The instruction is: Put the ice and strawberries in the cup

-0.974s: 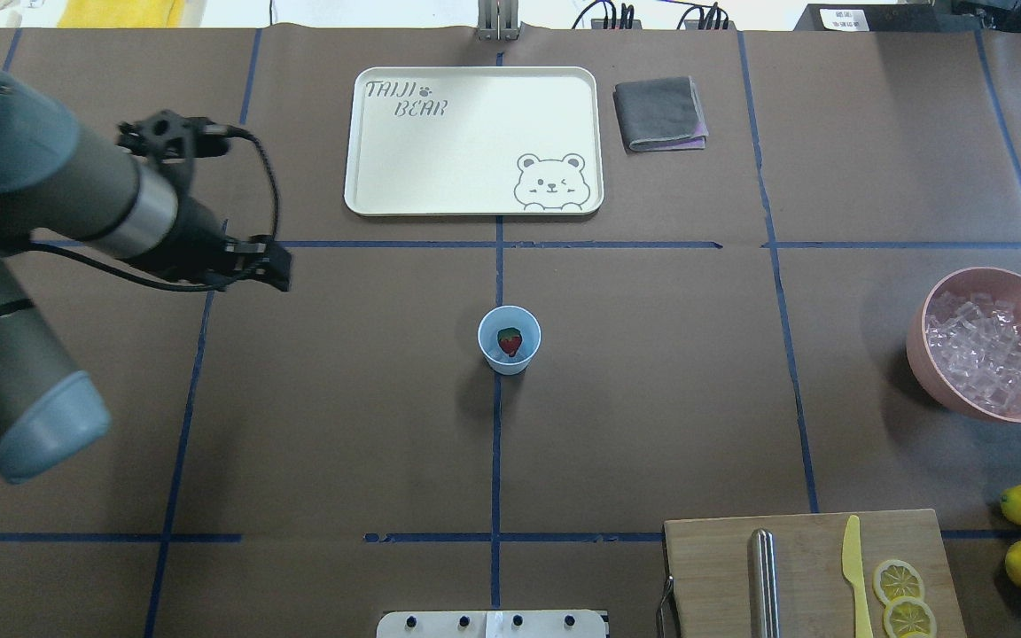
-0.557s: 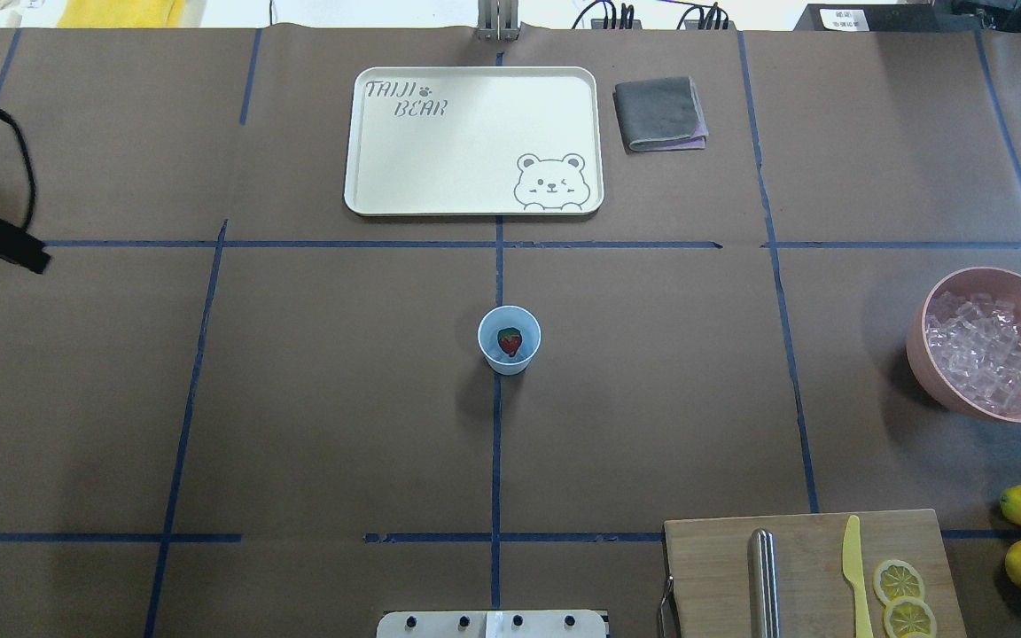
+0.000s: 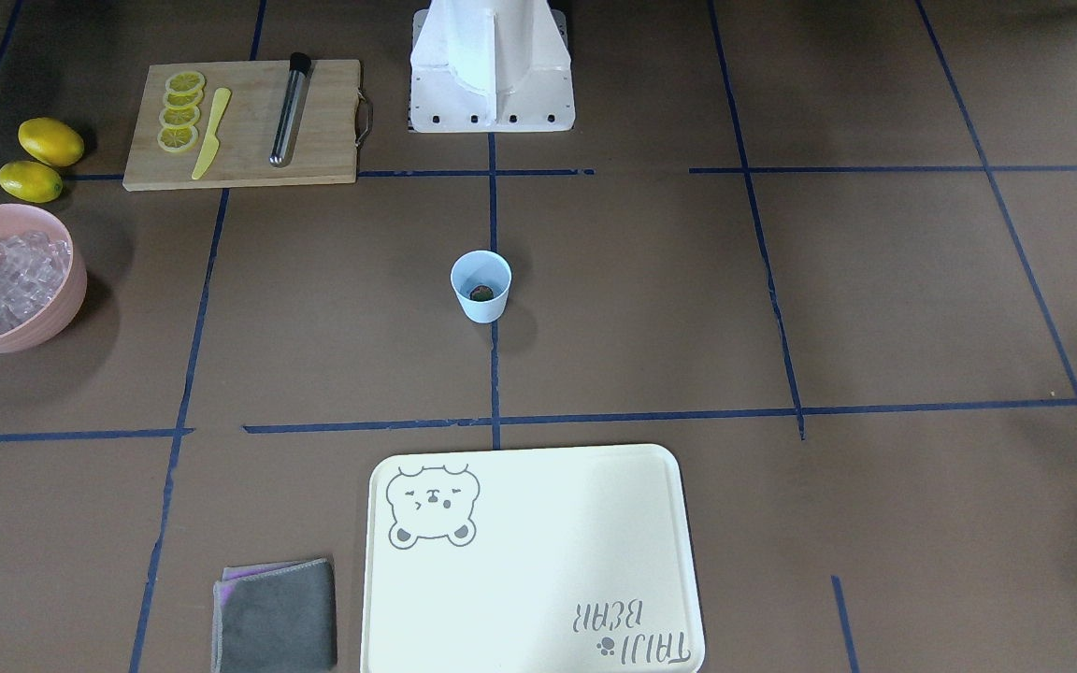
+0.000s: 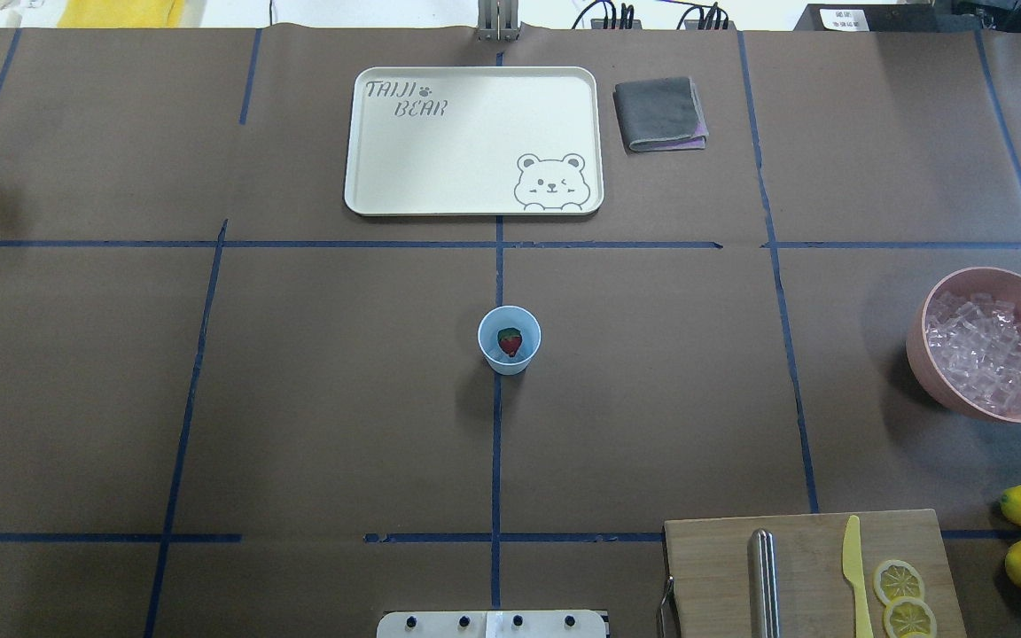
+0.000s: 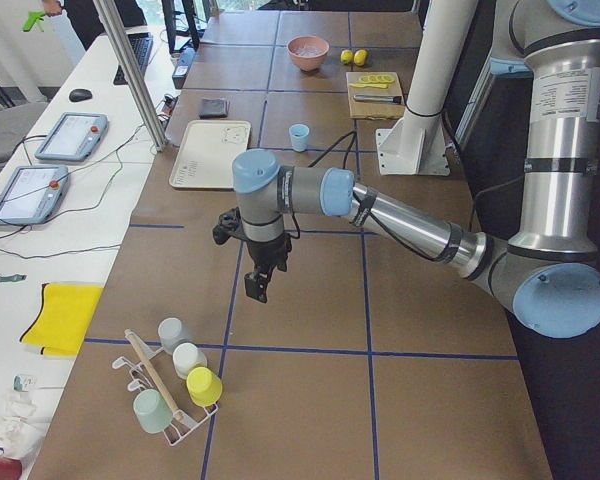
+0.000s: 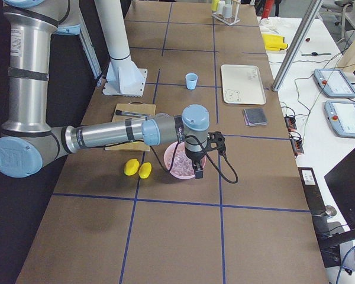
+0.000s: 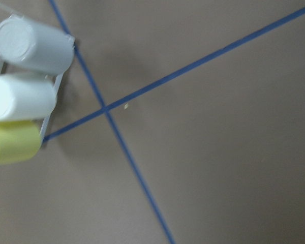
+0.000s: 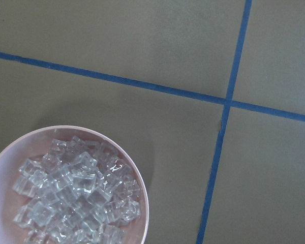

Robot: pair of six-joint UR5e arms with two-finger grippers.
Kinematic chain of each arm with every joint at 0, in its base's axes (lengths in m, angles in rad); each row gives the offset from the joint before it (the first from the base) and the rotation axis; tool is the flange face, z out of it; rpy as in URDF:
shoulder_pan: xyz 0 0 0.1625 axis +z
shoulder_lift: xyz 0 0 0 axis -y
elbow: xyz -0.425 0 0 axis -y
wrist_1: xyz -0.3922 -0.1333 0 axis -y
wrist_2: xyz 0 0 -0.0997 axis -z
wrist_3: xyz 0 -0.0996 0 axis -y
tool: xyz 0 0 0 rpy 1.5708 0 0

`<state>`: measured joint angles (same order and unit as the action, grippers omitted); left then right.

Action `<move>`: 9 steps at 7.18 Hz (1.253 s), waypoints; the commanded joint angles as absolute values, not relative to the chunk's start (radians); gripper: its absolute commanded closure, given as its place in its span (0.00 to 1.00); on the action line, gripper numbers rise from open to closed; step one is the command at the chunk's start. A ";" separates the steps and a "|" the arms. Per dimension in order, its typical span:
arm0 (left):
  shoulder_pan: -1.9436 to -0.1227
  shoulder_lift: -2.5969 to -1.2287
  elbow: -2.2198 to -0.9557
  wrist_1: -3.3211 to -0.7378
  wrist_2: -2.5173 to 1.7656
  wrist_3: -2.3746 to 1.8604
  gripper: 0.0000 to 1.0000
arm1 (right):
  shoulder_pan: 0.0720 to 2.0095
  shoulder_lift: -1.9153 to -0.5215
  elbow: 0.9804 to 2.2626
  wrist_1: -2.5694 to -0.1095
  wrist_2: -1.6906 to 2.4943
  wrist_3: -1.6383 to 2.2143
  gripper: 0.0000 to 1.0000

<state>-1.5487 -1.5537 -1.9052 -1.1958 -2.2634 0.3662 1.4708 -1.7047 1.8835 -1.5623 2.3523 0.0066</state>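
The left arm [image 5: 380, 210] had pulled back out of the overhead view, leaving its left gripper [image 5: 258, 285] near the cup rack [image 5: 170, 385]. It was open, and so was the right gripper [image 6: 199, 171] by the pink bowl [image 4: 923, 359]. The cup [image 4: 510, 364] held the strawberry [image 4: 510, 341]. The ice [image 4: 985, 354] lay in the bowl and probably came next.
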 commanded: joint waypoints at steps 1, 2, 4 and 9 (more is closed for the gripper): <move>-1.638 -1.548 -1.758 -1.172 -2.391 0.448 0.00 | 1.479 -1.726 1.893 -1.560 2.381 -0.006 0.00; -1.640 -1.536 -1.770 -1.154 -2.395 0.439 0.00 | 1.479 -1.726 1.894 -1.560 2.379 -0.006 0.00; -1.638 -1.517 -1.786 -1.158 -2.398 0.358 0.00 | 1.479 -1.730 1.898 -1.562 2.376 -0.006 0.00; -1.638 -1.516 -1.813 -1.157 -2.392 0.316 0.00 | 1.451 -1.770 1.891 -1.560 2.347 -0.044 0.00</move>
<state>-1.6383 -1.5158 -1.8115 -1.1555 -2.3957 0.3204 1.4696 -1.7653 1.8931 -1.5601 2.3586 -0.0343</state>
